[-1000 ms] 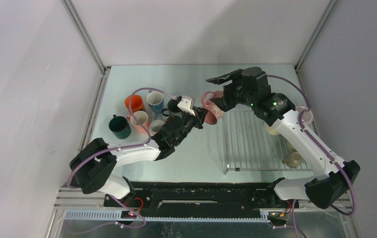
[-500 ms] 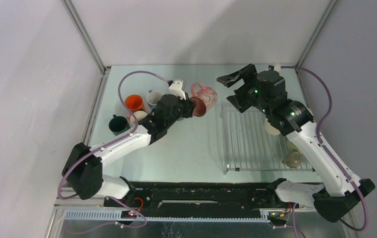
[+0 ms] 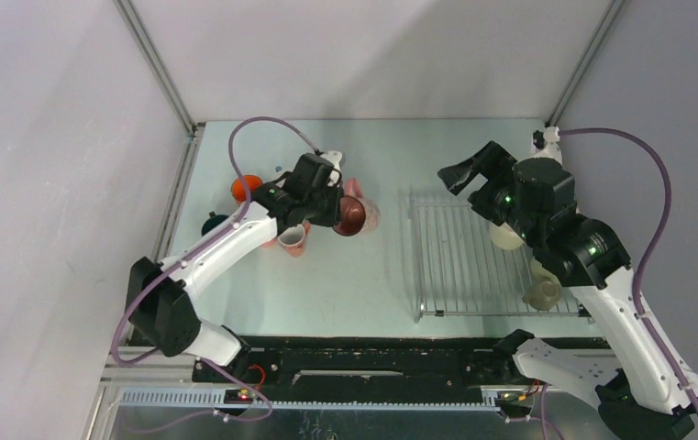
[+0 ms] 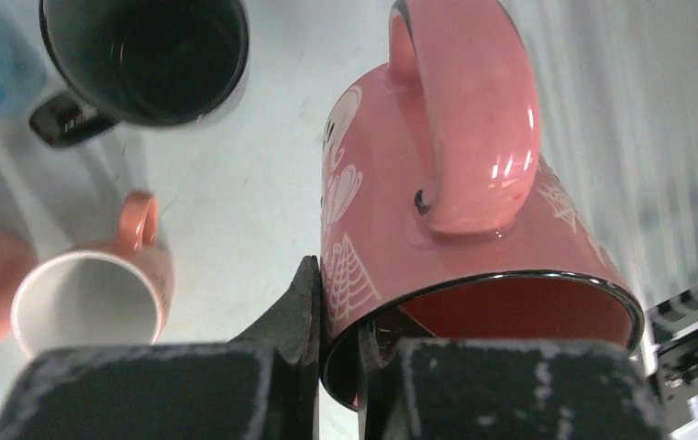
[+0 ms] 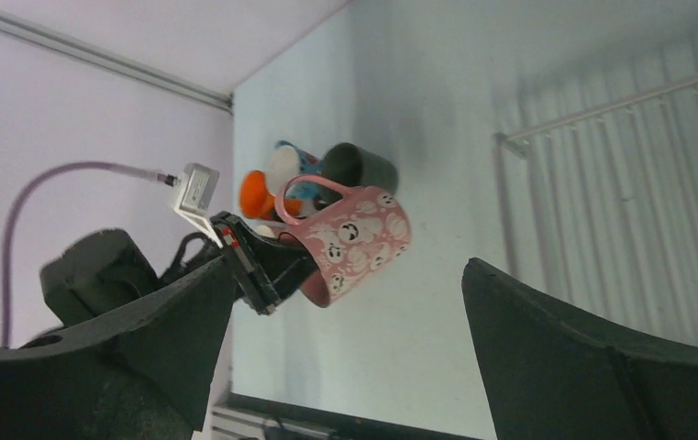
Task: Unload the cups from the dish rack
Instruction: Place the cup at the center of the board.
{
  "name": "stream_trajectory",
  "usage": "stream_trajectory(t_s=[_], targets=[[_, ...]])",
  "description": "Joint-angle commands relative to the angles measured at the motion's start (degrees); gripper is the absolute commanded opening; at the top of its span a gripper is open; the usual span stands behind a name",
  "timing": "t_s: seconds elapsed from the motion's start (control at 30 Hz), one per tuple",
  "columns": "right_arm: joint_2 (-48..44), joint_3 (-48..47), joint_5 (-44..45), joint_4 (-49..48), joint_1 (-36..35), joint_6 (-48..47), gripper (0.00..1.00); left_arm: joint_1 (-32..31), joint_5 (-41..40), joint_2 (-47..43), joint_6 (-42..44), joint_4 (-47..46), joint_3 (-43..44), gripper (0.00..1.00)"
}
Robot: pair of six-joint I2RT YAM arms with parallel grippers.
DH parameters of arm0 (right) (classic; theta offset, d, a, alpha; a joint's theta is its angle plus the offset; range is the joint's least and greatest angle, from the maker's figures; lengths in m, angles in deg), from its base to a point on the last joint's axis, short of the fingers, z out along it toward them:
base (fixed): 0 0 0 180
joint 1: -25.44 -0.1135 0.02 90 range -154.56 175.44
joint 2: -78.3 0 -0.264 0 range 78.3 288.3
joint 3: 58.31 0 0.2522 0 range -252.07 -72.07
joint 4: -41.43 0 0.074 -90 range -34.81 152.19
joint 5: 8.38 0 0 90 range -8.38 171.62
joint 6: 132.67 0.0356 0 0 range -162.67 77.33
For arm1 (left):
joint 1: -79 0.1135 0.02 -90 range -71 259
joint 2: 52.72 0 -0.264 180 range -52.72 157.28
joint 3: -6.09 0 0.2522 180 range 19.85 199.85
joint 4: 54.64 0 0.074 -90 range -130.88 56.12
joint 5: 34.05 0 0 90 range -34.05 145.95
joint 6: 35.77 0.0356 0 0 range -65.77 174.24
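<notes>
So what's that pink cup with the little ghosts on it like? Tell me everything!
The pink cup looks like shiny ceramic, with white ghost and cobweb drawings, a dark rim, a big loop handle and a reddish inside. It is tipped on its side. The left gripper pinches its rim, one finger inside and one outside; nothing else seems to touch it. It hangs over the table, between the other cups and the wire rack.

I see the pale table (image 3: 372, 284) carrying the dish rack (image 3: 459, 261), with standing cups (image 3: 293, 238) clustered well left of it
</notes>
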Motion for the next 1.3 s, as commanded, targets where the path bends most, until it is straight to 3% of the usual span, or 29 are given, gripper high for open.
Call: stream_trajectory(t_s=[0.0,0.63,0.87,1.27], targets=[[-1.46,2.55,1.6,5.18,-0.44,-6.3,1.0,1.44,1.33,2.49,3.37,7.64,5.72,0.0],[-3.03,11.22,-0.31,6.14,-0.51,-10.06,1.0,4.58,-2.0,16.05,8.18,16.67,12.36,0.0],[-3.52,13.22,-1.05,5.66,-0.01,-9.38,1.0,5.23,-2.52,19.08,9.63,19.46,14.76,0.06],[-2.95,18.91,0.83,3.62,2.87,-9.04,1.0,5.84,-2.85,20.23,10.92,20.31,15.48,0.39]])
